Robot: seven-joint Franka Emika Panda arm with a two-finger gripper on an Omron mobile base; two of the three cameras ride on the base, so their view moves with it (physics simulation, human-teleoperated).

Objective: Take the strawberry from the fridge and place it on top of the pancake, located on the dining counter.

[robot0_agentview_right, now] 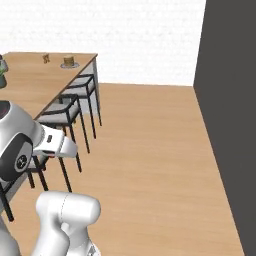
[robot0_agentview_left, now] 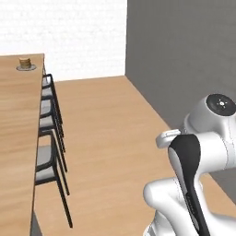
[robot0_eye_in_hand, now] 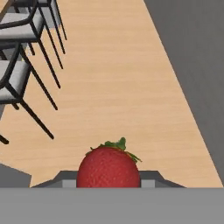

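Note:
The strawberry [robot0_eye_in_hand: 109, 168], bright red with a green leafy cap, sits between my fingertips in the hand view, and my gripper [robot0_eye_in_hand: 109, 180] is shut on it above the wooden floor. The pancake [robot0_agentview_left: 25, 62] is a small golden-brown stack on a grey plate at the far end of the dining counter [robot0_agentview_left: 16, 124]. From the other side, the pancake [robot0_agentview_right: 69, 60] stands near the far right corner of the dining counter [robot0_agentview_right: 35, 82]. The arm is folded close to the base, well short of the pancake. The fridge is out of view.
Several grey chairs [robot0_agentview_left: 46, 156] with dark legs line the counter's near side, and the same chairs [robot0_agentview_right: 67, 112] stand between me and the counter. A tall grey wall [robot0_agentview_left: 184, 55] bounds the right. A small brown object [robot0_agentview_right: 46, 58] stands beside the pancake. Wooden floor [robot0_agentview_right: 150, 150] lies open ahead.

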